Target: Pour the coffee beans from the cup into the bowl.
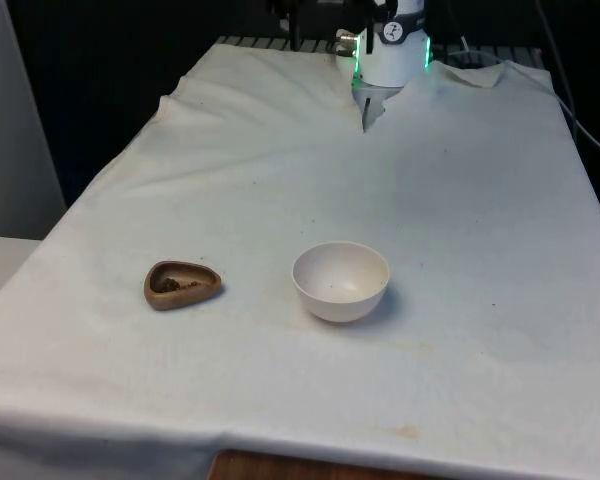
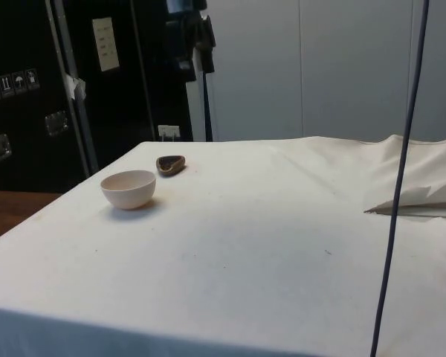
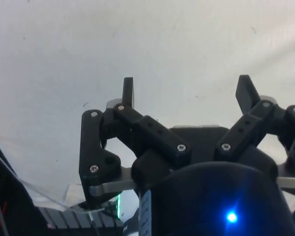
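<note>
White cloth [image 1: 460, 200] covers the worktop, creased toward its far end. On it stand one cup [image 1: 182, 284] and one bowl [image 1: 340, 281]. From the bowl, the brown, rounded-triangular cup lies at nine o'clock in the front view, near it but apart. Dark coffee beans [image 1: 178, 285] sit in the cup, too small to count. The pale bowl stands upright; its inside looks bare. In the wrist view the tool [image 3: 187, 93] hangs released above plain cloth, its two fingers [image 3: 128, 92] spread wide and holding nothing. Dark cabinets [image 2: 30, 89] in the side view carry labels, their writing unreadable.
</note>
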